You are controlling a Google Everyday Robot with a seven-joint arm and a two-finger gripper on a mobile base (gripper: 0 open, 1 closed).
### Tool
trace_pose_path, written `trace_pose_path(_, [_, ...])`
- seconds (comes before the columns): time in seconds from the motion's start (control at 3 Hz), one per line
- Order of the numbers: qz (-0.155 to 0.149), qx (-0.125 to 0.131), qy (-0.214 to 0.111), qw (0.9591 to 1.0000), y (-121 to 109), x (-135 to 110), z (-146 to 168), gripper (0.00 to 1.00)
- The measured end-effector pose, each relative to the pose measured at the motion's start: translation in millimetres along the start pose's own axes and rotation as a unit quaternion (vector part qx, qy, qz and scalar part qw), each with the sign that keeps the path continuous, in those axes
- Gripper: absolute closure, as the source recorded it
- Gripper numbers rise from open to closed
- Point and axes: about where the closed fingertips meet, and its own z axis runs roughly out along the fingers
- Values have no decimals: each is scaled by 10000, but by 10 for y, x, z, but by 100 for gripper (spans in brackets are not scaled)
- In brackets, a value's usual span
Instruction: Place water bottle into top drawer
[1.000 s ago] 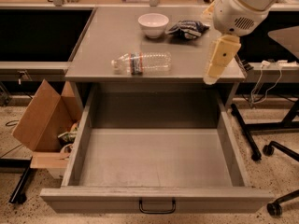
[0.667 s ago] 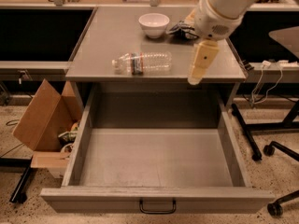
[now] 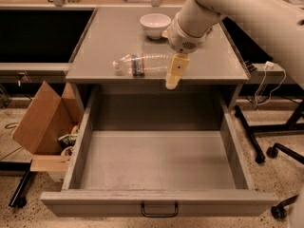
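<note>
The water bottle (image 3: 142, 63) lies on its side on the grey cabinet top (image 3: 95, 42), white cap to the left, near the front edge. My gripper (image 3: 173, 75) hangs from the arm just right of the bottle's base, its tan fingers (image 3: 175, 70) pointing down over the front edge, close to the bottle; I cannot tell whether it touches it. The top drawer (image 3: 156, 160) is pulled fully open below, with nothing in it, its black handle (image 3: 159, 210) at the front.
A white bowl (image 3: 155, 24) stands at the back of the cabinet top. A cardboard box (image 3: 45, 127) sits on the floor to the left. Chair legs with castors (image 3: 273, 151) and a cable are to the right.
The arm has swung left across the cabinet top, bringing the gripper from the right edge to just beside the bottle's base. The bottle and drawer have not moved.
</note>
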Motion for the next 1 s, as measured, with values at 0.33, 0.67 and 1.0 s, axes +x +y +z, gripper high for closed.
trace_pose_path(0.33, [1,-196,-319,9993,-145,-158,427,0])
trace_pose_path(0.67, [-21,-427,-514,9978,-201,-298,655,4])
trace_pose_path(1.0, [-23,-524,-609,9968,-203,-365,721,27])
